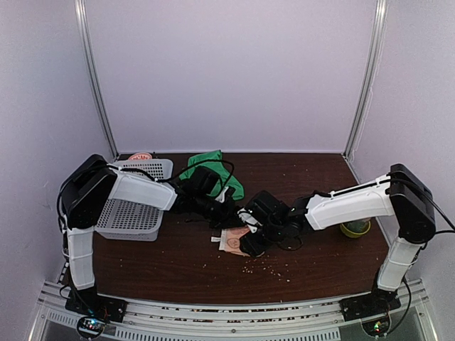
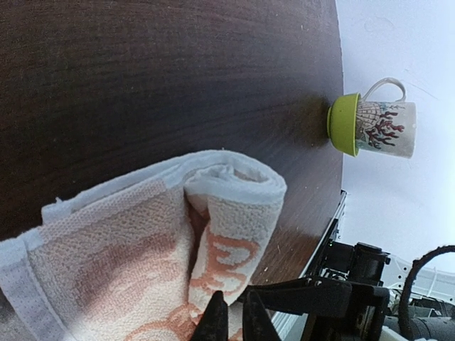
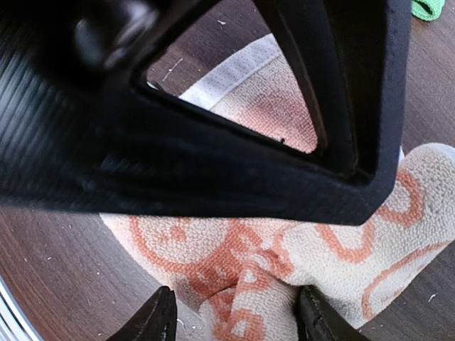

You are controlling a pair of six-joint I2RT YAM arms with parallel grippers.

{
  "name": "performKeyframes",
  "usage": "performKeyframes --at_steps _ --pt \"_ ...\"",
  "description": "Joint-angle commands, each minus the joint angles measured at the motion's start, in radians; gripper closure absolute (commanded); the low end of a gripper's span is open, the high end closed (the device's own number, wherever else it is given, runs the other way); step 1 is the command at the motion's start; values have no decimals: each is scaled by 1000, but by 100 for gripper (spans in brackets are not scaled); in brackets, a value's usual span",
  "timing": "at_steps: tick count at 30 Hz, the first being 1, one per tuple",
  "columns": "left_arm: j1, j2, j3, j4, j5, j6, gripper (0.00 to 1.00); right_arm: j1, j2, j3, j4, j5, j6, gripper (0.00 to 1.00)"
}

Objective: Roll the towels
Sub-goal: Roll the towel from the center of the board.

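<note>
Where the printed cloth lies: small pinkish-beige terry towel printed with orange cartoon figures (image 2: 142, 241), at the middle of the dark brown wooden worktop (image 1: 178, 263); one end is turned over into a thick, loose fold and the rest lies flat.
Left pincer (image 2: 234, 321): closed to a narrow pinch on the pinkish-beige towel's near edge, probably to anchor the cloth against sliding.
Right pincer (image 3: 238, 316): jaws apart, standing astride a raised ridge of the same towel without squeezing it; whether it is taking or freeing that ridge cannot be told.
Stage (judged): roll begun but slack and unfinished.
Second cloth: larger plain bright green towel (image 1: 210, 170), crumpled at the back of the worktop behind the left arm, apart from both pincers and not rolled.
Basket: white perforated plastic basket (image 1: 135, 206), at the left, just beside the green towel; possibly where the rolls will go.
Mug: white ceramic mug with a dark red coral motif (image 2: 384, 128), standing in a separate lime-green bowl, near the right edge, well apart from the towel and outside the rolling path.
Writing: none legible; the towel shows only orange outlines and the mug a picture without letters.
</note>
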Motion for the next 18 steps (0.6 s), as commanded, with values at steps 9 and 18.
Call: performKeyframes --at_steps 9,18 --pt "2 122 70 117 83 -30 93 -8 22 -25 18 -23 -1 43" --pt "16 116 -46 294 112 -132 98 1 12 -30 18 -6 -14 43"
